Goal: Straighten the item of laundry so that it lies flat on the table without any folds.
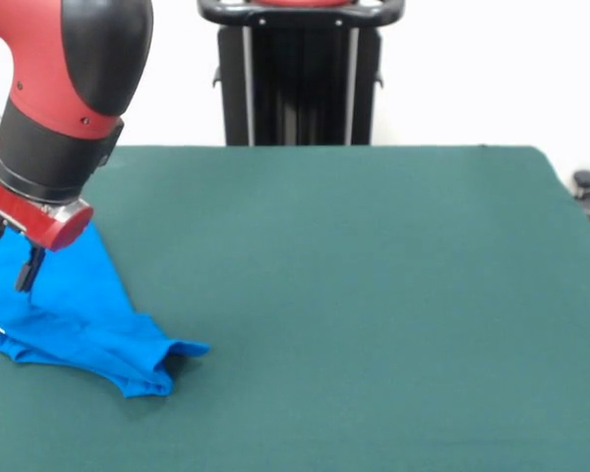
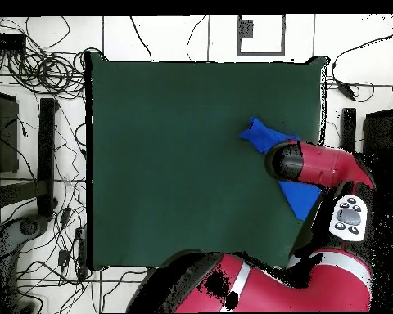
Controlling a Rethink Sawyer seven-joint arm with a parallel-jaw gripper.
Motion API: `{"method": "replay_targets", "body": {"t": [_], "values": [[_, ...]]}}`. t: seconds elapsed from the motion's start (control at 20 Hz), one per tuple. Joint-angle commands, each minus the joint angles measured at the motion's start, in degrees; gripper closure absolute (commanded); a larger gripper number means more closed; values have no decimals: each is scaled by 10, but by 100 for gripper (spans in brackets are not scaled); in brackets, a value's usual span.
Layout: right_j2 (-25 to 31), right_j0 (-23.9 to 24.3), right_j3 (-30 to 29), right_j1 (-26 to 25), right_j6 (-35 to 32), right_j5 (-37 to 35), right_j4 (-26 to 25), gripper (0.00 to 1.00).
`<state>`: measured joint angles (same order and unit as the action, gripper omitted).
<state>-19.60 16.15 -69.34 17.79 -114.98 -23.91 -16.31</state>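
Observation:
The bright blue T-shirt lies crumpled at the left edge of the dark green table, with a sleeve or corner sticking out toward the middle and a bit of white print at the far left. My gripper hangs just over the shirt's left part, its two black fingers apart, with no cloth visibly pinched. In the overhead view the shirt lies near the table's right edge, and my red arm covers its middle and hides the gripper.
The robot's black pedestal stands behind the table's far edge. Cables and stands lie on the floor beside the table. The shirt is close to the table's side edge.

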Motion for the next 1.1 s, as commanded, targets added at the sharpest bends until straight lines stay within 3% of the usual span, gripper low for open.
{"method": "replay_targets", "body": {"t": [0.05,1.1], "values": [[84,-23,-55,-17,32,-61,-16,0],[74,-35,-48,-43,7,-29,-20,0]]}}
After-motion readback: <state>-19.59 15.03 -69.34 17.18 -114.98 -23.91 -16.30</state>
